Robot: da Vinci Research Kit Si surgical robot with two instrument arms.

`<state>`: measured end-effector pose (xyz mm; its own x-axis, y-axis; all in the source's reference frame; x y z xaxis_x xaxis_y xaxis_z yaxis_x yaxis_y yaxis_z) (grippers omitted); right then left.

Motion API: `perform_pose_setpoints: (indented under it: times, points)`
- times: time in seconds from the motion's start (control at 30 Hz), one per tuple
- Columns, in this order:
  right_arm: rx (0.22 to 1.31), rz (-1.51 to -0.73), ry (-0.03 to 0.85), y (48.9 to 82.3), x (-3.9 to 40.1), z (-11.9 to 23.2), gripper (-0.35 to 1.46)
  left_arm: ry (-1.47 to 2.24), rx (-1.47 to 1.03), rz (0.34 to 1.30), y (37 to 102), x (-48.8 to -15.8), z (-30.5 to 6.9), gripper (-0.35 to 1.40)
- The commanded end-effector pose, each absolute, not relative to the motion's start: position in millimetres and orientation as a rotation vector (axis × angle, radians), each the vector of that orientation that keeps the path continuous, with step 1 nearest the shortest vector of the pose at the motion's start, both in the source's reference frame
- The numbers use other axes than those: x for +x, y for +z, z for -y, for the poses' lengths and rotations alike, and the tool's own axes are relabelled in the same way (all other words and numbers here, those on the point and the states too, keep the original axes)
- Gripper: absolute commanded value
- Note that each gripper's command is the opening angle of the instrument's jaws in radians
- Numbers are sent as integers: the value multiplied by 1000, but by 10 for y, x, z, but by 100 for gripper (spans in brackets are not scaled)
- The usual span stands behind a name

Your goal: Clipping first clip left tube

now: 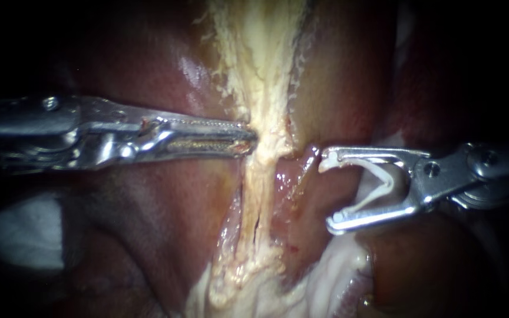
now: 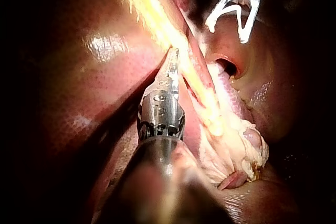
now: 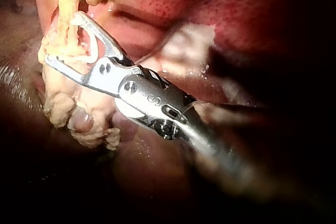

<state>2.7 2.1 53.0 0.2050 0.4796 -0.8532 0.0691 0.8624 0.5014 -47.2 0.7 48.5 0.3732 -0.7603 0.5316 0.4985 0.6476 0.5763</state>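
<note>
the white clip is spread open in a v, its mouth facing the pale yellowish tube, which runs upright just beside it.

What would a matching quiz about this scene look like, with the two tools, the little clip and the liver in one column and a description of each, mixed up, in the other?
Things:
1. left instrument
2. right instrument
3. clip
4. liver

Descriptions:
A. carries something between its jaws
B. dark red and glossy
C. tip lies against the pale yellowish strand
D. white, spread in a V

Pairs: 1-C, 2-A, 3-D, 4-B
</note>
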Motion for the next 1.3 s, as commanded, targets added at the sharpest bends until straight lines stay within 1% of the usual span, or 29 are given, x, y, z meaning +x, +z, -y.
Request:
perform_pose_setpoints:
  times: [0.03, 0.33, 0.6, 0.8, 1.07, 1.3]
  points:
    - [488, -1348, 302, 530, 27, -20, 59, -827, 346, 863, 485, -472, -7, -35]
    - [495, -1347, 308, 536, 29, -16, 59, -832, 347, 859, 462, -461, -7, -35]
    - [501, -1348, 311, 536, 29, -15, 59, -847, 343, 844, 412, -435, -12, -35]
    - [512, -1349, 317, 536, 33, -13, 59, -856, 340, 847, 381, -421, -6, -35]
    - [533, -1351, 328, 539, 42, -7, 59, -862, 340, 845, 366, -412, 4, -35]
    - [578, -1336, 337, 549, 68, 10, 59, -862, 341, 845, 366, -412, 3, -35]
